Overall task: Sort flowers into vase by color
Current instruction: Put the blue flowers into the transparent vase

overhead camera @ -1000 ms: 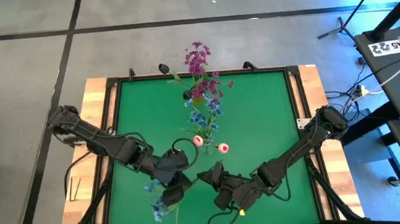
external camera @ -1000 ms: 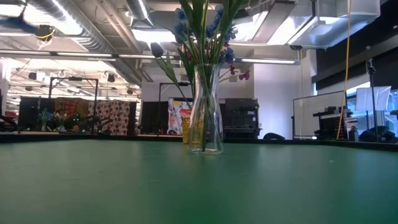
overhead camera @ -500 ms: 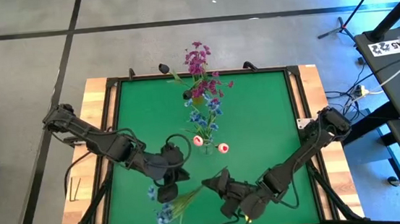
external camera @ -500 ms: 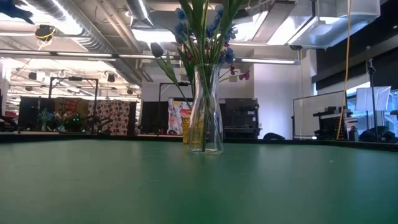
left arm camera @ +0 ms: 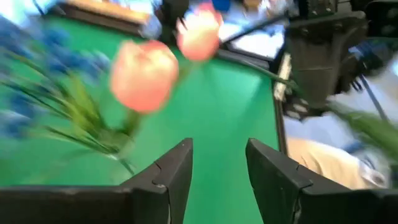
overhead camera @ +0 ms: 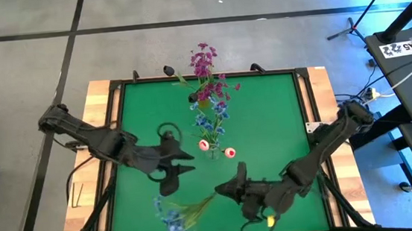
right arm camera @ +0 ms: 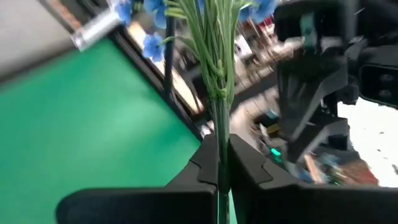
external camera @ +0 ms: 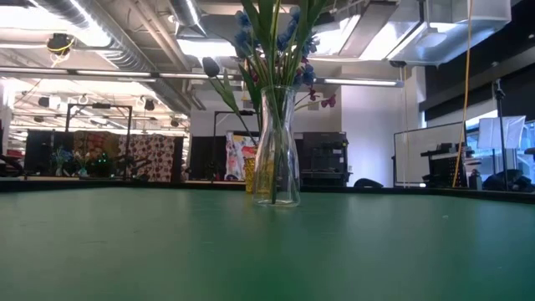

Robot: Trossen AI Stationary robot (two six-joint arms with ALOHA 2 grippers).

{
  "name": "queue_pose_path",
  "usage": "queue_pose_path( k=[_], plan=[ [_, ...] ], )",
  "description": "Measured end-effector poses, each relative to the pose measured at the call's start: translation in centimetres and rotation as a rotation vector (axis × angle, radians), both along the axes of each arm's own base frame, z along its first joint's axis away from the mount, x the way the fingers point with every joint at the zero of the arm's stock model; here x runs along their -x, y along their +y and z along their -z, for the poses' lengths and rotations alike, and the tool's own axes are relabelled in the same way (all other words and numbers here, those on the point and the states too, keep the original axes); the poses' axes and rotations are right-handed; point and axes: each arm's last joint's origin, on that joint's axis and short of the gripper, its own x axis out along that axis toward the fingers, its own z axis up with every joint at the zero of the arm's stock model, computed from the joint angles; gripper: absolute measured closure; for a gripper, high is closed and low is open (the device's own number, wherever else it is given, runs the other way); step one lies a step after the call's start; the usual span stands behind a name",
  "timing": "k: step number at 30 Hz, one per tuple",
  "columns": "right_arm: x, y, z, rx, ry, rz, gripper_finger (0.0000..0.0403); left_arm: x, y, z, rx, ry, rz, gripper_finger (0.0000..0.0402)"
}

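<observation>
A vase (overhead camera: pixel 213 153) stands upright near the middle of the counter (overhead camera: pixel 266 118), with flowers (overhead camera: pixel 205 86) in it leaning toward the far edge. The left end effector (overhead camera: pixel 181 162) hangs over the counter just left of the vase. The right end effector (overhead camera: pixel 226 190) is nearer the front edge, right of centre, with a flower spray (overhead camera: pixel 177 215) reaching from it toward the front left corner.

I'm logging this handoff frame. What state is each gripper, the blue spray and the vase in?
Left gripper: open, empty, clear of the spray.
Right gripper: shut on the blue spray's stem.
Blue spray: held, blossoms near the table's front edge.
Vase: upright, holding flowers.
</observation>
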Motion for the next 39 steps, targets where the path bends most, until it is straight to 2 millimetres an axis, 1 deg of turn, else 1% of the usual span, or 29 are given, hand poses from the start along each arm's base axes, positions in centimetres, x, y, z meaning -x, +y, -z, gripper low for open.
queue_pose_path(
  k=[4,7,11,14,16,20,23,28,31,35,39],
  plan=[
    [1.8,-0.8,-2.8,-0.153,-0.023,-0.102,0.039,2.0,0.5,-1.8,-0.061,-0.084,-0.043,0.0256],
    [3.0,-1.5,-4.6,-0.23,-0.043,-0.181,0.0388,3.1,0.6,-2.6,-0.094,-0.125,-0.07,0.0256],
    [4.7,-2.6,-6.0,-0.315,-0.063,-0.28,0.0391,3.6,0.4,-2.8,-0.119,-0.142,-0.096,0.0257],
    [6.0,-3.5,-6.5,-0.368,-0.111,-0.332,0.0391,3.7,0.0,-2.7,-0.139,-0.135,-0.101,0.0257],
    [6.9,-4.2,-6.4,-0.406,-0.166,-0.359,0.0391,3.6,-0.2,-2.4,-0.153,-0.127,-0.103,0.0257],
    [9.1,-6.0,-5.8,-0.486,-0.308,-0.391,0.0388,3.3,-0.6,-2.0,-0.195,-0.121,-0.122,0.0257],
    [10.8,-7.4,-4.8,-0.546,-0.433,-0.403,0.0391,2.7,-1.0,-1.5,-0.212,-0.111,-0.125,0.0257],
    [12.2,-10.1,-2.4,-0.622,-0.629,-0.369,0.039,1.6,-1.7,-0.6,-0.274,-0.093,-0.13,0.0257],
    [12.2,-11.7,-1.0,-0.676,-0.718,-0.328,0.0389,1.1,-1.8,-0.3,-0.318,-0.099,-0.152,0.0257],
    [11.6,-13.6,0.8,-0.702,-0.724,-0.256,0.0391,0.2,-2.0,-0.4,-0.35,-0.133,-0.15,0.0257],
    [10.8,-15.3,1.9,-0.74,-0.709,-0.244,0.0389,0.0,-2.2,-0.7,-0.369,-0.164,-0.133,0.0257]
  ],
)
